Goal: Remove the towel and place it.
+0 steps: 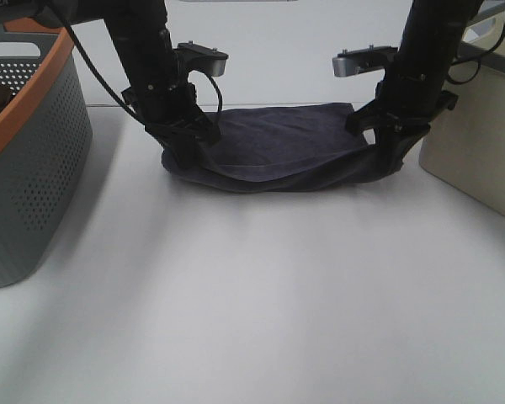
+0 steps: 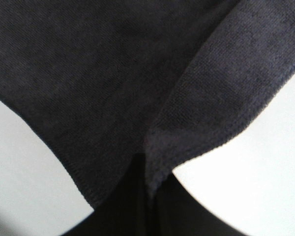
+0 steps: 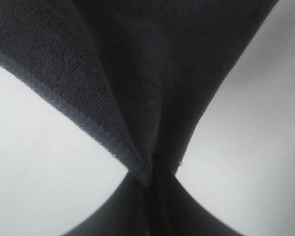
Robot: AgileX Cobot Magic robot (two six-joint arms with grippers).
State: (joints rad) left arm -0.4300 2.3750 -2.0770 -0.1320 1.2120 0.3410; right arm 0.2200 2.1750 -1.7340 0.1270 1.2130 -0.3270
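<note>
Holding the towel (image 1: pixel 278 150) by its two ends is the step going on now, I think. The left gripper (image 1: pixel 188 145) is pinched tight on one end of the cloth. The right gripper (image 1: pixel 387 141) is pinched tight on the other end. In both wrist views the dark cloth bunches into the closed tips and fans out from there. The towel hangs between the two arms like a little hammock, at the far side of the white table (image 1: pixel 252 303). Its middle sags low. The bottom touches the table.

Nothing shows under the towel but the table, so I think the taking-off part is done and the placing part is left. The next move needs both arms to go together, so the cloth does not slip out of one pinch. Then both grippers need to let go where the towel should lie. The task does not say where that spot is.

A grey basket (image 1: pixel 34 168) with holes and an orange rim stands at the left, well apart from the towel. Only a small bit of its inside shows, and I cannot tell what is in it. A pale box (image 1: pixel 471 143) stands at the right, close to the right arm. Its inside is hidden.
</note>
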